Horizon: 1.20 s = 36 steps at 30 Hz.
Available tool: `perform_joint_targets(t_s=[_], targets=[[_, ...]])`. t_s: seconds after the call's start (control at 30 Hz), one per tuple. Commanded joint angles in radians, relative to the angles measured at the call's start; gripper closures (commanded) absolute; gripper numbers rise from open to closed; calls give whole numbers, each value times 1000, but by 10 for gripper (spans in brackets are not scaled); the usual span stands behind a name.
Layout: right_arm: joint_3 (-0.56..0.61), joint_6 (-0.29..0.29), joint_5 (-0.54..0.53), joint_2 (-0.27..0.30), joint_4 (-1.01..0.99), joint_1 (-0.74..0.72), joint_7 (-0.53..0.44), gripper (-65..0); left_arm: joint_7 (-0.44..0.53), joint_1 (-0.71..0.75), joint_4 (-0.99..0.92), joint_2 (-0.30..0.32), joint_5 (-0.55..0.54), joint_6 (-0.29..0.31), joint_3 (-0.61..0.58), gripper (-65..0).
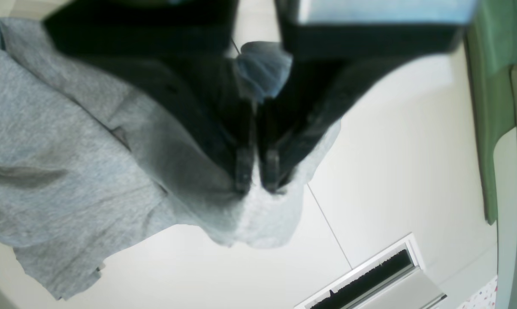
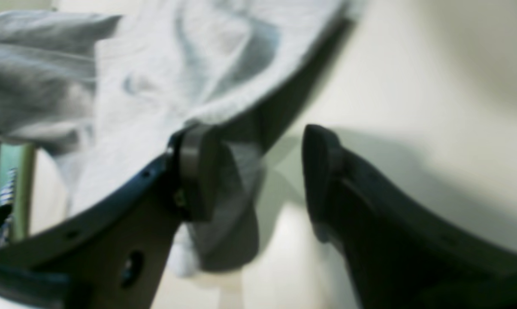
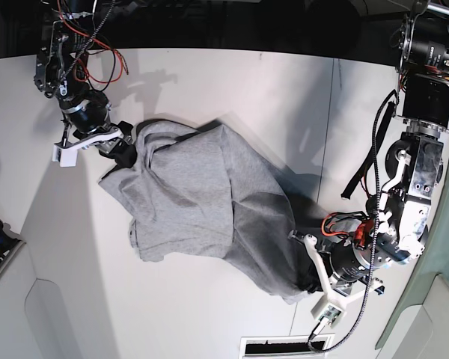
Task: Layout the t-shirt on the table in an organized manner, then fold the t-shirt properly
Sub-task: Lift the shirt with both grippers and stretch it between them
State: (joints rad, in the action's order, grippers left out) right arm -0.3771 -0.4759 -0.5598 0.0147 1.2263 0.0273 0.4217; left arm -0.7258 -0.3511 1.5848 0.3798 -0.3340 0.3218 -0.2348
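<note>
Diagonally across the middle of the base view, the t-shirt (image 3: 202, 206) lies rumpled on the table (image 3: 209, 314). At lower right the left gripper (image 3: 305, 280) has its fingers (image 1: 243, 171) pinched together on the shirt's corner. At upper left the right gripper (image 2: 258, 171) stands with fingers apart, one pad (image 2: 196, 171) against the cloth's edge, nothing clamped.

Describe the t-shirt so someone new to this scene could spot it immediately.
Look at the big white table. Stretched diagonally between the two arms lies the t-shirt, one end pinched in the left gripper. It is the only soft, crumpled heather-grey thing there.
</note>
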Motion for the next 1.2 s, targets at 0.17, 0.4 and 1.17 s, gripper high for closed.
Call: perform_joint_targets(t_s=[0.17, 0.4, 1.17], targets=[[0, -30, -2, -40, 11, -21, -6, -314, 22, -23, 17, 8, -6, -4, 7, 0], [-26, -80, -113, -27, 56, 2, 93, -314, 23, -16, 17, 8, -6, -3, 7, 0], [-13, 10, 29, -29, -23, -74, 10, -305, 26, -11, 17, 8, -6, -3, 7, 0]])
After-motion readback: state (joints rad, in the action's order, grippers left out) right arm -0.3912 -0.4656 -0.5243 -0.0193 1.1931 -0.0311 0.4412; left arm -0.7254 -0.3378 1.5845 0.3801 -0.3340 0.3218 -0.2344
